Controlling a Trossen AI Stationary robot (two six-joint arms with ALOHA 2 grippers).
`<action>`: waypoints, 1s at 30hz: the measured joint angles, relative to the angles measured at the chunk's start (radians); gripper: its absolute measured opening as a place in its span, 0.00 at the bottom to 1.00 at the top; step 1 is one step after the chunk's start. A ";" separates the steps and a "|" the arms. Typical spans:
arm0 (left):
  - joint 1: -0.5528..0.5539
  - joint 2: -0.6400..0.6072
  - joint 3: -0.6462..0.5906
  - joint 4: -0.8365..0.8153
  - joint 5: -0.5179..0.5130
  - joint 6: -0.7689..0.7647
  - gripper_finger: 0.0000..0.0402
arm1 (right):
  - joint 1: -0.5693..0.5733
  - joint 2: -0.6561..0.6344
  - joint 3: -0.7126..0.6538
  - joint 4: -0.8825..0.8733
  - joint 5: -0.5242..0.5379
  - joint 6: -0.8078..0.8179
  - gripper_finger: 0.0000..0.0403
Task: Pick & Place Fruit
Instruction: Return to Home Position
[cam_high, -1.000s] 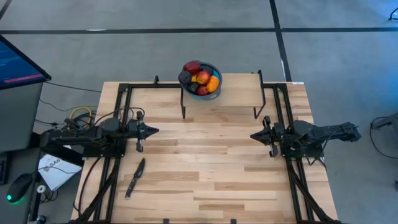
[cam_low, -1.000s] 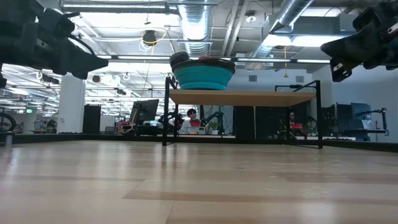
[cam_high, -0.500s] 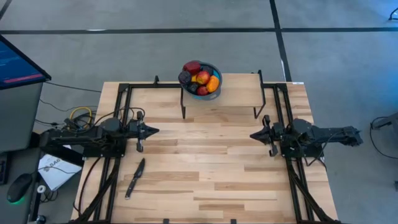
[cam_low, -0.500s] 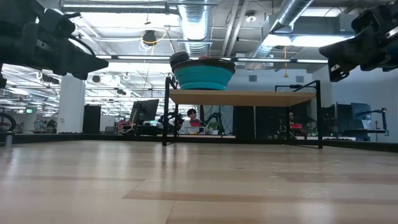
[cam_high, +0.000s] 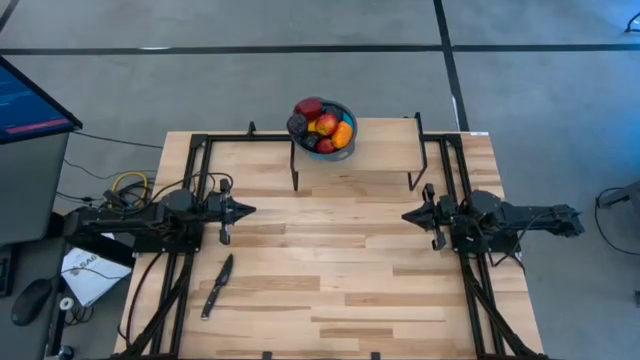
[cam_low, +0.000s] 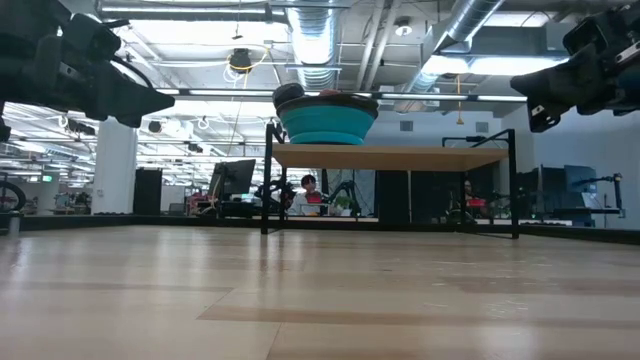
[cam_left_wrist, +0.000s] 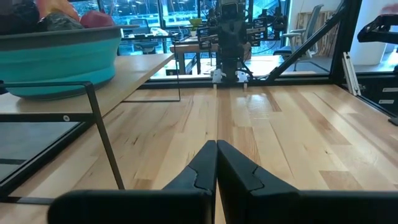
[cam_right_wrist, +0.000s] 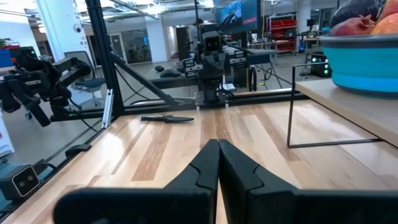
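I'm seeing the pile of small rounded toy fruit (cam_high: 322, 127) (dark purple, red, orange and red-and-yellow pieces) sitting in the round teal-blue strainer bowl (cam_high: 347, 111). The bowl is standing upright, mouth up, on the left end of the light wooden shelf on black wire legs (cam_high: 380, 150) at the far edge of the pale wood-plank tabletop (cam_high: 330, 280). The pieces are heaped above the rim. They're all rounded, so I'm not reading a long axis or heading on any of them.

The left gripper (cam_high: 247, 211) is hanging above the left part of the tabletop. Its arm is lying roughly level, pointing straight across toward the right arm. In the left wrist view the two dark fingers are pressed together, holding nothing.

The right gripper (cam_high: 408, 217) is mirroring that over the right part, pointing back at the left one, well apart from it. Its fingers are also touching each other and empty.

The dark knife (cam_high: 217, 285) is lying flat on the tabletop near the left arm, on the near side of it, long axis running diagonally.
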 joint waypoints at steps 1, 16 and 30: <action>0.000 0.000 0.000 0.000 0.000 0.000 0.01 | 0.000 0.000 0.000 0.000 0.000 0.000 0.01; 0.000 0.000 0.000 0.007 0.000 0.000 0.01 | 0.000 0.000 0.000 0.000 0.000 0.000 0.01; 0.000 0.000 0.000 0.019 0.000 0.000 0.01 | 0.001 0.000 0.000 0.000 0.000 0.000 0.01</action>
